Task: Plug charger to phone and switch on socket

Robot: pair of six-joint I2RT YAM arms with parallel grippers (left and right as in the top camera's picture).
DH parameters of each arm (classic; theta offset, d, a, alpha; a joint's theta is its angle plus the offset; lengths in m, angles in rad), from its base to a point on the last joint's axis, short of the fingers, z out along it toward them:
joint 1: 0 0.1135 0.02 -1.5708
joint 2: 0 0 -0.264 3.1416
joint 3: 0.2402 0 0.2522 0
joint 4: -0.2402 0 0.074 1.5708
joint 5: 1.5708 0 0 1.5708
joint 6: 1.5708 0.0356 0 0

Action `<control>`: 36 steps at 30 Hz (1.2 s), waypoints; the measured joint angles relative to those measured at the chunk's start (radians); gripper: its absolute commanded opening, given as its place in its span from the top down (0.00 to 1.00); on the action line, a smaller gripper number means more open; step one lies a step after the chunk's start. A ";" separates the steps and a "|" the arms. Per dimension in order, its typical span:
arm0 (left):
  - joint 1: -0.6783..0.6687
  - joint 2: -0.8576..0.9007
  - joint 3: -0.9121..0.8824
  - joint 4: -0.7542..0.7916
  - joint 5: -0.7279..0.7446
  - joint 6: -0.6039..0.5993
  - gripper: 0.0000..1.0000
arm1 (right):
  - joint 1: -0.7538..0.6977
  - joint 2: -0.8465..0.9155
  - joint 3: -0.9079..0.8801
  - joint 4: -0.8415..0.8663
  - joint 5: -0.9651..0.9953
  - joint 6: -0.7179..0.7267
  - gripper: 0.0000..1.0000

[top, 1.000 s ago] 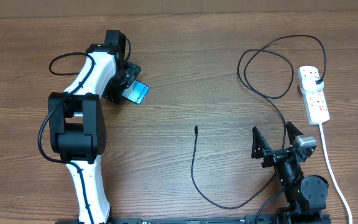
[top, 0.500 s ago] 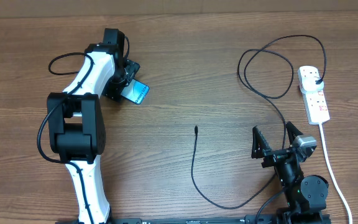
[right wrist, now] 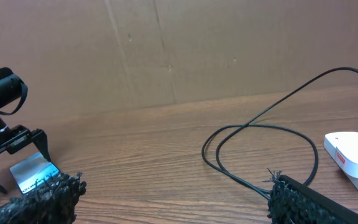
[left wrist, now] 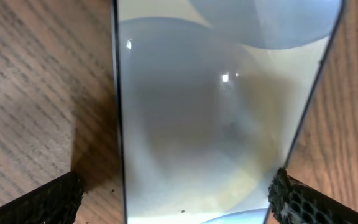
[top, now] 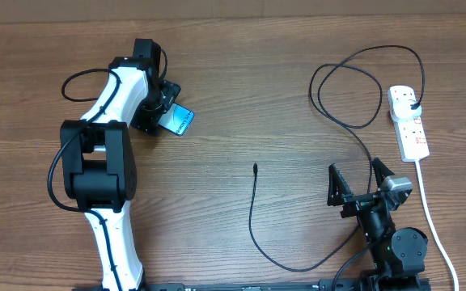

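1. Currently, in the overhead view, the left gripper [top: 163, 109] stands over the phone [top: 180, 120] on the far left part of the wooden table [top: 241, 97], its jaws spread wide to either side of the handset.
2. Seen by the left wrist camera, the phone's glossy screen [left wrist: 216, 112] fills the space between the two fingertips [left wrist: 42, 202]. A strip of wood shows between one pad and the phone's edge. The other pad sits right at the opposite edge, and contact there cannot be judged.
3. The right gripper [top: 353, 164] waits near the front right of the table, jaws wide apart with nothing between them, close beside a run of the charger [top: 252, 212].
4. The charger's small connector tip [top: 255, 167] lies bare on the wood near the table's middle, well apart from the phone.
5. From there the thin black cable curves toward the front, passes by the right gripper and loops at the back right. Its plug end [top: 412, 100] sits in the far outlet of the socket [top: 411, 133].
6. The socket lies flat by the right edge, its white cord [top: 431, 218] trailing toward the front. The switches are too small to read.
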 measured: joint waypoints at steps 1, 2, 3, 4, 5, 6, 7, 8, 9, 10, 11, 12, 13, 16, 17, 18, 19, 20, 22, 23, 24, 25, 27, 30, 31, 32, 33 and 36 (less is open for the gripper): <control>0.000 0.000 0.000 -0.004 0.000 -0.001 0.00 | 0.000 0.000 0.000 -0.001 0.000 0.000 0.00; 0.000 0.000 0.000 -0.008 0.000 -0.003 0.00 | 0.000 0.000 0.000 0.000 0.000 0.000 0.00; 0.000 0.000 0.000 -0.008 0.000 -0.005 0.00 | 0.000 0.000 0.000 -0.001 0.000 0.000 0.00; 0.000 0.000 0.000 -0.010 0.001 -0.007 0.00 | 0.000 0.000 0.000 0.000 0.000 0.000 0.00; 0.000 0.000 0.000 -0.010 0.002 -0.008 0.00 | 0.000 0.000 0.000 0.000 0.000 0.000 0.00; 0.000 0.001 0.000 -0.011 0.003 -0.010 0.00 | 0.000 0.000 0.000 0.000 0.000 0.000 0.00; 0.000 0.000 0.000 -0.011 0.003 -0.010 0.00 | 0.000 0.000 0.000 0.000 0.000 0.000 0.00; 0.000 0.000 0.000 -0.011 0.003 -0.011 0.00 | 0.000 0.000 0.000 0.000 0.000 0.000 0.00; 0.000 0.000 0.000 -0.010 0.003 -0.011 0.00 | 0.000 0.000 0.000 0.000 0.000 0.000 0.00; 0.000 0.000 0.000 -0.008 0.003 -0.011 0.00 | 0.000 0.000 0.000 0.000 0.000 0.000 0.00; 0.000 0.001 0.000 -0.007 0.002 -0.011 0.00 | 0.000 0.000 0.000 0.000 0.000 -0.001 0.00; 0.000 0.001 0.000 -0.003 0.002 -0.011 0.00 | 0.000 0.000 0.000 0.000 0.000 0.000 0.00; 0.000 0.001 0.000 0.002 0.000 -0.011 0.00 | 0.000 0.000 0.000 0.000 0.000 0.000 0.00; 0.000 0.001 0.000 0.023 -0.001 -0.014 0.00 | 0.000 0.000 0.000 0.000 0.000 0.000 0.00; 0.000 0.001 0.000 0.024 -0.001 -0.014 0.00 | 0.000 0.000 0.000 -0.001 0.000 0.000 0.00; 0.000 0.001 0.000 0.025 -0.002 -0.015 0.00 | 0.000 0.000 0.000 -0.001 0.000 0.000 0.00; 0.000 0.001 0.000 0.026 -0.002 -0.015 0.00 | 0.000 0.000 0.000 0.000 0.000 0.000 0.00; 0.000 0.000 0.000 0.027 -0.002 -0.015 0.00 | 0.000 0.000 0.000 0.000 0.000 0.000 0.00; 0.000 0.001 0.000 0.027 -0.004 -0.016 0.00 | 0.000 0.000 0.000 0.000 0.000 0.000 0.00; 0.000 0.001 0.000 0.027 -0.005 -0.018 0.00 | 0.000 0.000 0.000 0.000 0.000 0.000 0.00; 0.000 0.001 0.000 0.027 -0.005 -0.018 0.00 | 0.000 0.000 0.000 0.000 0.000 0.000 0.00; 0.000 0.001 0.000 0.027 -0.005 -0.018 0.00 | 0.000 0.000 0.000 0.000 0.000 0.000 0.00; 0.000 0.001 0.000 0.026 -0.005 -0.018 0.00 | 0.000 0.000 0.000 0.000 0.000 0.000 0.00; 0.000 0.000 0.000 0.022 -0.010 -0.022 0.00 | 0.000 0.000 0.000 0.000 0.000 0.000 0.00; 0.000 0.001 0.000 0.021 -0.013 -0.023 0.00 | 0.000 0.000 0.000 0.000 0.000 0.000 0.00; 0.000 0.001 0.000 0.020 -0.016 -0.023 0.00 | 0.000 0.000 0.000 0.000 0.000 0.000 0.00; 0.000 0.000 0.000 0.019 -0.019 -0.025 0.00 | 0.000 0.000 0.000 0.000 0.000 0.000 0.00; 0.000 0.001 0.000 0.019 -0.024 -0.026 0.00 | 0.000 0.000 0.000 0.000 0.000 0.000 0.00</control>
